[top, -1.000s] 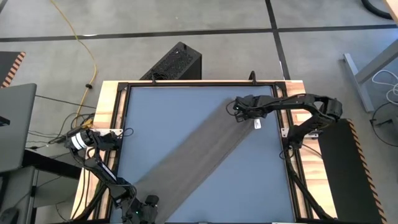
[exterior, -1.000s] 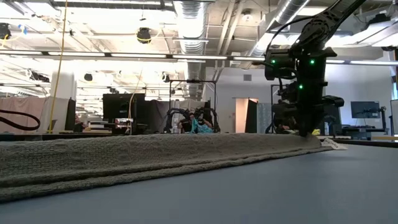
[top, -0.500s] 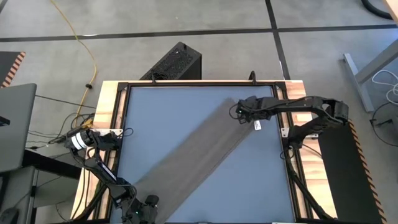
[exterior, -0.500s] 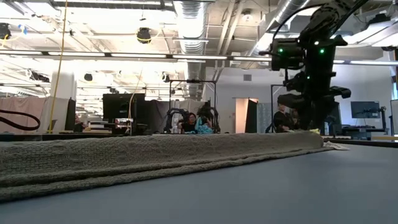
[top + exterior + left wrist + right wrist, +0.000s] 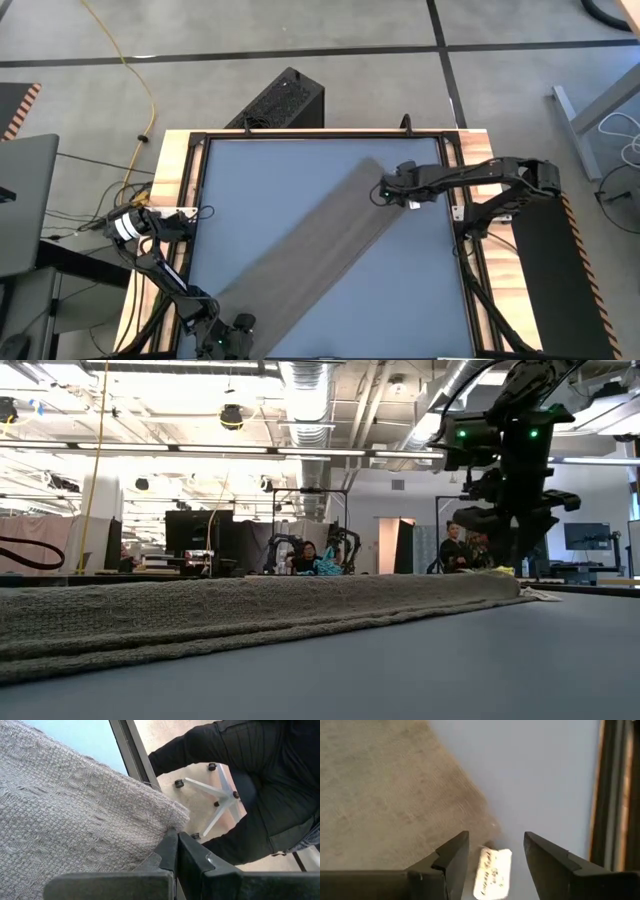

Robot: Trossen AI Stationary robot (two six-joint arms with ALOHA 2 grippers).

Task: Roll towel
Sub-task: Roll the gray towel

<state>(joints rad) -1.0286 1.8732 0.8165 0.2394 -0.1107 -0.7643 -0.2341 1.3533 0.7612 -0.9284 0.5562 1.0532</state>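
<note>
both ends matter: my right gripper (image 5: 496, 851) hangs open over the soft, floppy towel (image 5: 310, 250), left gripper (image 5: 176, 851) clenched

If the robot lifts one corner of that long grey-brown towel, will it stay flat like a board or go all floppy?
Probably floppy: the grey-brown knitted cloth towel lies slumped in soft folds on the blue table. It likely won't slide easily, since its weave looks coarse. The shut left gripper already pinches one corner, which bunches softly there.

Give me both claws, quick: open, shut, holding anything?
Left claw: shut, at a corner of the taupe cloth towel.
Right claw: open, empty, above the towel's white tag.
</note>
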